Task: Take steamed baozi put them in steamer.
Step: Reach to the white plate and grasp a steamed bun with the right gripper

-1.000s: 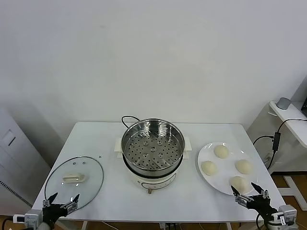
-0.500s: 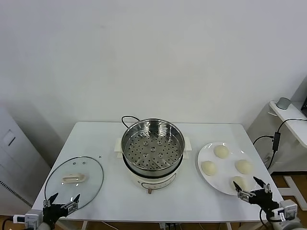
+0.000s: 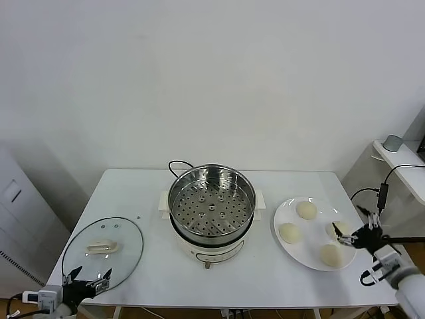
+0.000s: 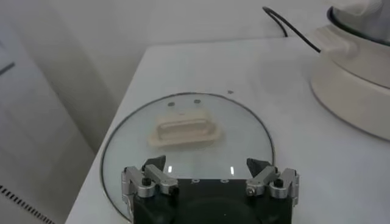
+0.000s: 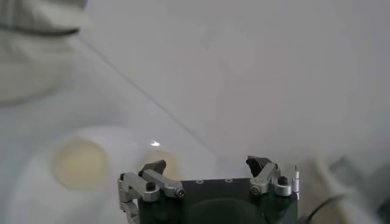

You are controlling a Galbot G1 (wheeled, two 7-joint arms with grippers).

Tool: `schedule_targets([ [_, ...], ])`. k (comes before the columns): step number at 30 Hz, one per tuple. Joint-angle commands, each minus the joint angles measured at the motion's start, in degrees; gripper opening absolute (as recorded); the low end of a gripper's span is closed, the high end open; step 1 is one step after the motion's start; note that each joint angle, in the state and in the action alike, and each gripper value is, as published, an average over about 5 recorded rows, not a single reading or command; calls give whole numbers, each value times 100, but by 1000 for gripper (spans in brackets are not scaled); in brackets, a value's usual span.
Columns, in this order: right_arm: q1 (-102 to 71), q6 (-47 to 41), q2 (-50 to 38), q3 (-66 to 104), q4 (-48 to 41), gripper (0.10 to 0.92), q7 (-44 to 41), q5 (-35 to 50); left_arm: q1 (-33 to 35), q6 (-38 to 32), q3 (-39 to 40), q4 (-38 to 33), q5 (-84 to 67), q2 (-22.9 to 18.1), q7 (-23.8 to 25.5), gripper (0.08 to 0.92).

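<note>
Steamed baozi (image 3: 306, 210), four in all, are seen on the white plate (image 3: 284, 216) to the right of the steamer (image 3: 211, 201), whose perforated basket is empty. The right gripper (image 3: 355, 230), jaws apart, is held over the plate's right edge beside one bun. A centred descent and soft closing would be advised. The left gripper (image 3: 85, 279), also spread, is parked by the glass lid (image 3: 103, 251).

The head view looks forward and down on the whole table (image 3: 153, 266). The left wrist view sits low, near the glass lid (image 4: 189, 131); both show it. The right wrist view faces mostly the wall, with part of the plate (image 5: 36, 182) at its lower left.
</note>
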Motion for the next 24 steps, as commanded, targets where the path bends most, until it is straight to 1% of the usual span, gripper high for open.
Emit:
schedule_targets([
  [1,1390,316,-794,-535,-887,823,-1316,-1062,-262,194,93,43,97,50,49,823],
  [5,2237,514,-1099,-1210,-1252,823,-2103,-949,-357,380,109,43,104,44,92,823],
  [9,3351,589,-1352,-2295,-1693,823,-2977,-488,-423,543,85,44,95,27,251,823],
  [14,4790,628,-1451,-3571,-2296,823,-4030,-223,-457,630,73,38,97,-16,307,823],
  [19,6415,824,-1354,-5091,-2987,823,-4986,-179,-486,672,64,32,96,-41,317,823],
  [24,7485,1262,-903,-6043,-3771,823,-5426,-432,-520,700,57,37,102,-45,328,823],
])
